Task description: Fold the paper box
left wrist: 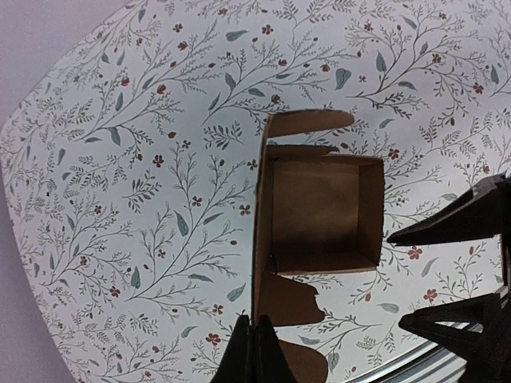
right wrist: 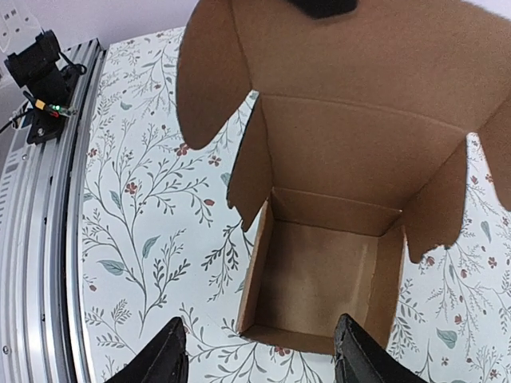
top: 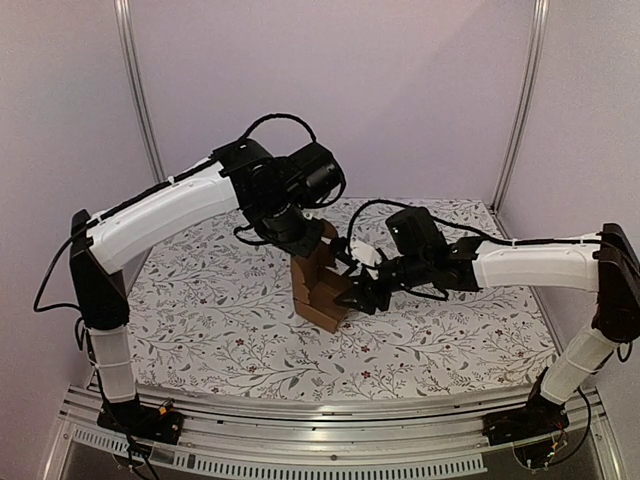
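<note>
The paper box point(top: 322, 298) stands mid-table as a brown open cube with its lid panel and side flaps upright. In the left wrist view its empty cavity point(left wrist: 323, 211) faces the camera. My left gripper point(left wrist: 255, 331) is shut on the edge of the tall lid panel, at the top of the box point(top: 305, 248). My right gripper point(right wrist: 259, 361) is open just in front of the box's near wall point(right wrist: 319, 275), with fingers point(right wrist: 160, 359) wide on either side and not touching it. It sits on the box's right point(top: 362, 297).
A floral cloth point(top: 200, 320) covers the table. An aluminium rail point(top: 330, 420) runs along the near edge, carrying a small black unit with lit LEDs point(right wrist: 40, 72). Pale walls and metal posts point(top: 140, 90) enclose the back.
</note>
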